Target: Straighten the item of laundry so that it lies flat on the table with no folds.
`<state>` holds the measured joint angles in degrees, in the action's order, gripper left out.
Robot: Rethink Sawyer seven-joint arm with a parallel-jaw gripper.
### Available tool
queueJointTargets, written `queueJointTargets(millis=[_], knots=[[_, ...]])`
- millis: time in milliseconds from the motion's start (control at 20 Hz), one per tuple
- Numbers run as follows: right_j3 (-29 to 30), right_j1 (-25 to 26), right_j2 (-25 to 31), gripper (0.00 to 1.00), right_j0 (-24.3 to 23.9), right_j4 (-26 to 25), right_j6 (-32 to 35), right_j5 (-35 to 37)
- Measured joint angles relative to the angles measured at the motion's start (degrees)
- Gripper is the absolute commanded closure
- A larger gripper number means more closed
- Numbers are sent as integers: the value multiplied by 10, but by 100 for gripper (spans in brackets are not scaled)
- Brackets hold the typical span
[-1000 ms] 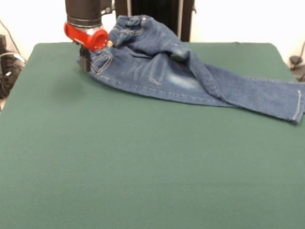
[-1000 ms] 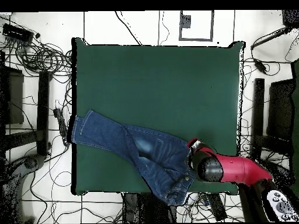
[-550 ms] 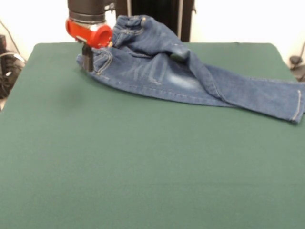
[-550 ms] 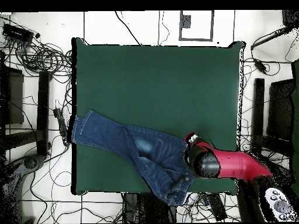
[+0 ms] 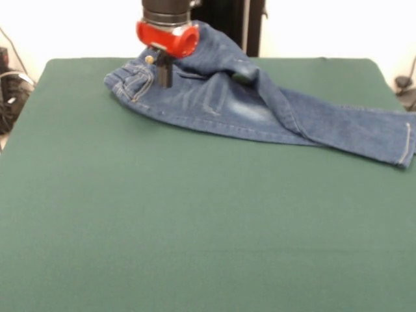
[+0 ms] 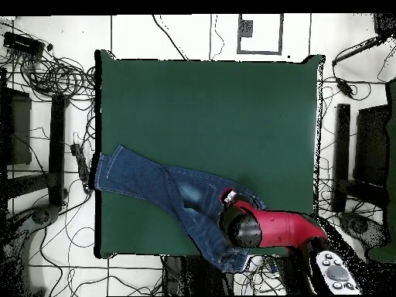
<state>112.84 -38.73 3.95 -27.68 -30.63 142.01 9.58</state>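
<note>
The item of laundry (image 5: pixel 221 97), a small pair of blue jeans, lies at the far side of the table (image 5: pixel 195 221). Its waist end is bunched and raised, and a thick fold ridge runs across the pale thigh patch. One leg stretches right, its hem near the table's right edge. My gripper (image 5: pixel 164 79) hangs under a red ring, low over the waist next to the brass button (image 5: pixel 149 59). In the overhead view the red arm (image 6: pixel 282 228) covers the waist of the jeans (image 6: pixel 155 182), and part of the cloth reaches past the table (image 6: pixel 209 108) edge.
Cables (image 6: pixel 54 73) and dark stands lie on the floor around the table in the overhead view. A black upright (image 5: pixel 227 19) stands behind the jeans in the front view.
My gripper has moved from the waist's outer corner inward over the jeans, toward the button. The jeans have kept their shape and place.
</note>
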Motion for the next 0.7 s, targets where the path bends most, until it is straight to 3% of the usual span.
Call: queueJointTargets(millis=[300, 700], knots=[[48, 31, -52, 100, 38, 5, 0, -72], [93, 70, -90, 100, 41, 14, 0, -119]])
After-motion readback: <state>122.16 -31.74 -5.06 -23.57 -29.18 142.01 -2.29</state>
